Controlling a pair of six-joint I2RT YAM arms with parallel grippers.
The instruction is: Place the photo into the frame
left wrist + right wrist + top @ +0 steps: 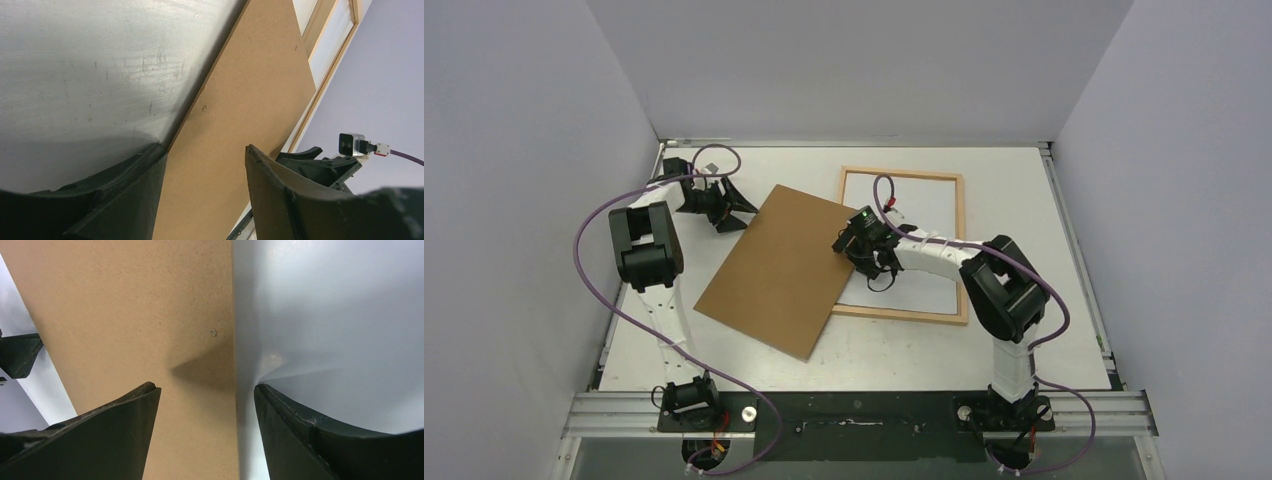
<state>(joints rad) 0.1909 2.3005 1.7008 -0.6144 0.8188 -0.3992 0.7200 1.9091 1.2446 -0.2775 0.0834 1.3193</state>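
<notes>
Left hand [202,150]: released, fingers spread astride the far-left corner of the backing board [774,270], nothing clamped between them; placed, it seems, to steady or nudge that corner
Backing board: flat and skewed on the worktop [1024,330]; its right corner laps over the left bar of the frame [902,174], so it probably has to shift before the opening can be worked
Right hand [206,387]: also released, fingers apart over the board's right edge, where brown meets a pale sheet [919,215]; it looks set to grip or push that edge
Frame: flat on the worktop, right of centre; far, right and near bars exposed, left bar partly covered
Photo: printed face nowhere visible; the pale sheet inside the frame may be the print lying face down, though I cannot tell
Open room: bare worktop near and left of the board gives space to slide it; the walls [524,200] close in on both sides
</notes>
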